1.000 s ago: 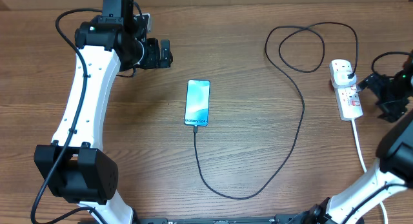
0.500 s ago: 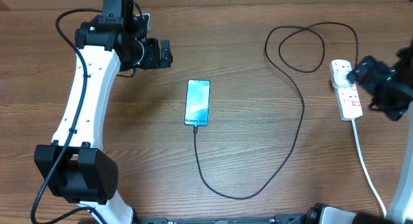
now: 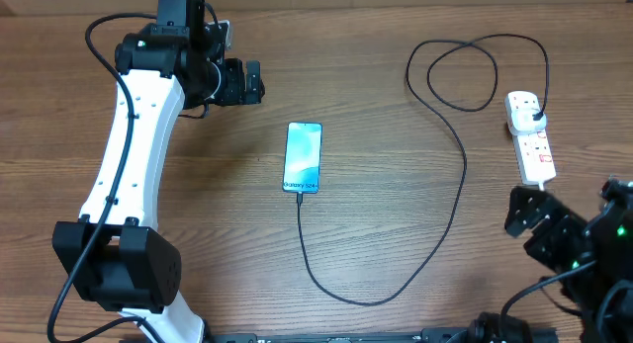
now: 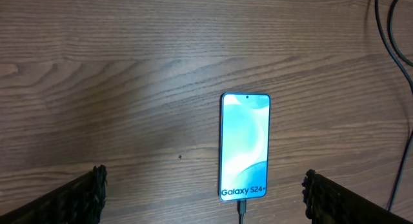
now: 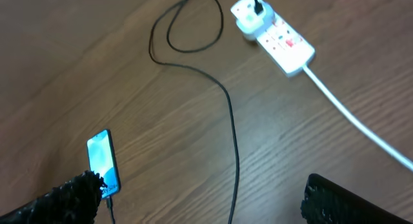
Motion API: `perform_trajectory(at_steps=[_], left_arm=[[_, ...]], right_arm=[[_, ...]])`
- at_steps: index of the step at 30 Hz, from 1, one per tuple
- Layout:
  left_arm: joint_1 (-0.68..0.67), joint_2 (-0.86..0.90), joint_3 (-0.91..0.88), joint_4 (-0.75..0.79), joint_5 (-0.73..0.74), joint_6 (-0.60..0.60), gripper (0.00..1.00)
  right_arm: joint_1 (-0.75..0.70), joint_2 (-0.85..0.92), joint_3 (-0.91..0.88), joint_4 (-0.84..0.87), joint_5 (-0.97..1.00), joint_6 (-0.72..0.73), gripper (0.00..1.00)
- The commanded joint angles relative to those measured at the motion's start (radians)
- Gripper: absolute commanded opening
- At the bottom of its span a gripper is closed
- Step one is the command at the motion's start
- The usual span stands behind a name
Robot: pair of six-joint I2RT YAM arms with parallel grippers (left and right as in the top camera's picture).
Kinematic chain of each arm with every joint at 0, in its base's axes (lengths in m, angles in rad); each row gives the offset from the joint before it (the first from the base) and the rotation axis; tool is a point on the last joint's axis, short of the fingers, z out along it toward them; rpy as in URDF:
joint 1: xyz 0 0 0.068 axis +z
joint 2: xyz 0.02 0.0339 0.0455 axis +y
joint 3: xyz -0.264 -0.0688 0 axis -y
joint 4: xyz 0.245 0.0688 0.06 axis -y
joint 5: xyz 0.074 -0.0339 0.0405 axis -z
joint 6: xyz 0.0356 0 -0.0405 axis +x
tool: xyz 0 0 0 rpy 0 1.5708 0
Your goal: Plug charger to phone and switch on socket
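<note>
While both arms hang off the work, I count one of each task thing on the wooden table (image 3: pixel 396 234). One phone (image 3: pixel 304 158) lies flat at the centre, screen lit pale blue, its "Galaxy" end towards 6 o'clock. One charger (image 3: pixel 464 175) has its small tip in that 6 o'clock end. Its thin black cable drops, sweeps round through 5 o'clock, climbs the right side and curls into one loop near 1 o'clock. It ends at one white plug (image 3: pixel 535 112) seated in the 12 o'clock end of the socket (image 3: pixel 532 137). That single white strip lies at 3 o'clock with red marks on its face. I cannot tell how its switches are set. One thick white cord (image 5: pixel 361 119) leaves its 6 o'clock end.

Of the two grippers, the left gripper (image 3: pixel 255 82) hangs at 11 o'clock from the phone, fingers spread wide and empty. The right gripper (image 3: pixel 534 224) sits at 6 o'clock from the socket, apart from it, fingers also spread with nothing between them.
</note>
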Motion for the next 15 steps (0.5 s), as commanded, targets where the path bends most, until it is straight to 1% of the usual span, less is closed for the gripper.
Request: perform_trajectory(at_steps=[1, 5, 11, 15], left_arm=[[-0.002, 0.009, 0.005, 0.001, -0.005, 0.019, 1.00], [-0.002, 0.009, 0.005, 0.001, -0.005, 0.019, 1.00], [-0.002, 0.009, 0.005, 0.001, -0.005, 0.019, 1.00], [-0.002, 0.009, 0.005, 0.001, -0.005, 0.019, 1.00]], right_arm=[[0.007, -0.063, -0.054, 0.019, 0.001, 0.058, 1.00], [0.007, -0.072, -0.067, 0.019, 0.000, 0.056, 1.00], [0.007, -0.072, -0.067, -0.075, 0.000, 0.056, 1.00], [0.007, -0.072, -0.067, -0.083, 0.000, 0.056, 1.00]])
